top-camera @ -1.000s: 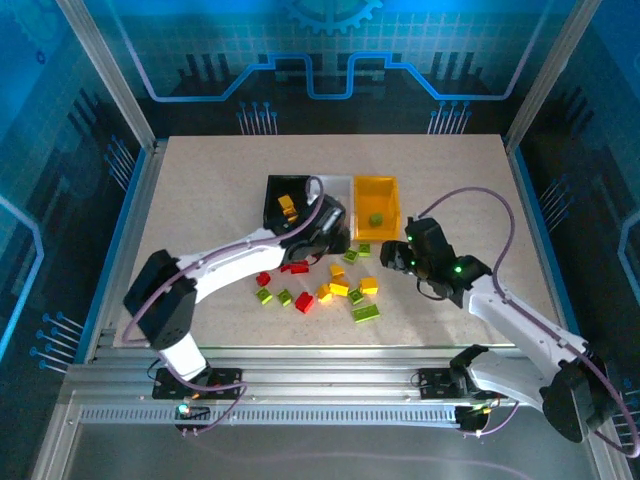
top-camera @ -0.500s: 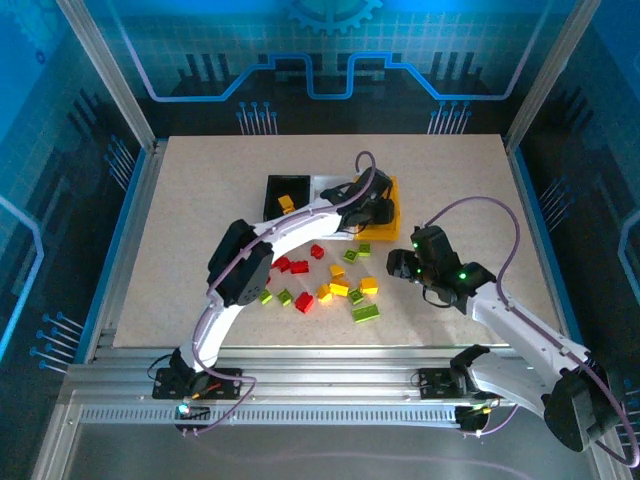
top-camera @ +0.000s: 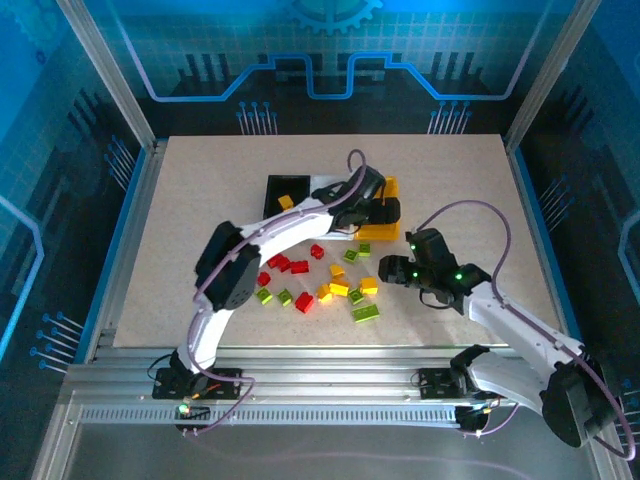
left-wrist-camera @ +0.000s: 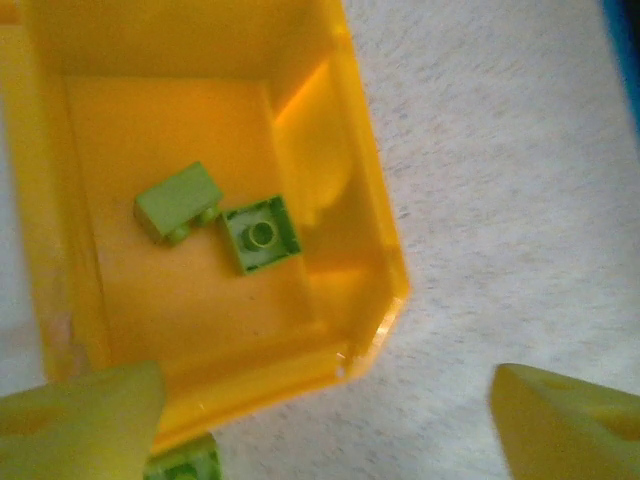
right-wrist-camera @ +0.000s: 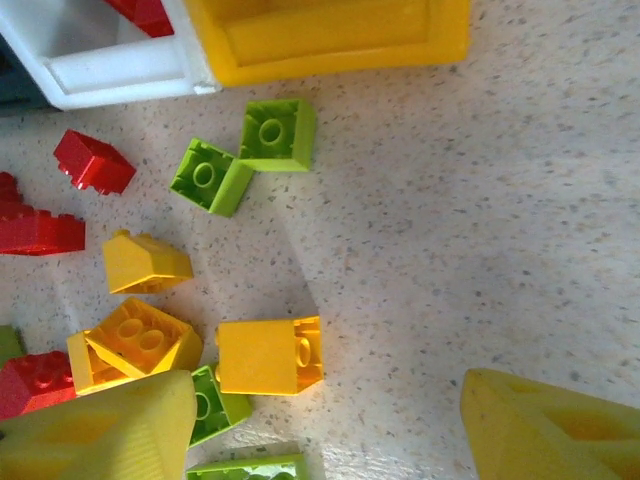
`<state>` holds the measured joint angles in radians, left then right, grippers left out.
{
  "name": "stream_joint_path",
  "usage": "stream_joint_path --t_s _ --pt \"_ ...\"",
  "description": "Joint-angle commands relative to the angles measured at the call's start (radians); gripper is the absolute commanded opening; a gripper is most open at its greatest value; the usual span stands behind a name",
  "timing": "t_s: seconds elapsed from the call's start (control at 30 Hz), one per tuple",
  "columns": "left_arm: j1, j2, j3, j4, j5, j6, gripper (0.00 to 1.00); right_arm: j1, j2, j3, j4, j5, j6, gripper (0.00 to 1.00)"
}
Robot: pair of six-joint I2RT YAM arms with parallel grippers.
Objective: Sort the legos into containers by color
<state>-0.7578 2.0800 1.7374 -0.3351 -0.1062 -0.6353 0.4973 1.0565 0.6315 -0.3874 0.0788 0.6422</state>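
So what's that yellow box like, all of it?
The yellow box is an open-topped bin of shiny yellow-orange plastic, rectangular with rounded corners. It stands upright on the speckled table, beside the white bin. Inside lie two lime green bricks, one upside down, the other tipped on its side.

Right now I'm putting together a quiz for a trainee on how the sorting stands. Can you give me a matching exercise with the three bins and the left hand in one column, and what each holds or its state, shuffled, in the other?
Column 1
1. black bin
2. white bin
3. yellow-orange bin
4. left hand

Column 2
A. two lime green bricks inside
B. a yellow brick inside
C. open, holding nothing, over the yellow-orange bin
D. a red brick inside

Pairs: 1-B, 2-D, 3-A, 4-C
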Motion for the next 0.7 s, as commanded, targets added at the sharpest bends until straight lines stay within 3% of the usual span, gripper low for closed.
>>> stream_joint_path --t_s 0.0,0.3,0.67 --pt "-0.025 -0.227 -0.167 0.112 0.029 -0.015 0.99 0.036 0.07 0.019 0.06 -0.045 -0.019 0.73" --pt "-0.051 -0.694 -0.756 0.189 -0.042 -0.082 0.99 0.105 0.286 0.074 0.15 -0.014 0.02 0.74" --pt "-0.049 -1.071 -1.115 0.07 -0.173 -0.165 0.99 0.156 0.426 0.136 0.124 0.012 0.022 0.7"
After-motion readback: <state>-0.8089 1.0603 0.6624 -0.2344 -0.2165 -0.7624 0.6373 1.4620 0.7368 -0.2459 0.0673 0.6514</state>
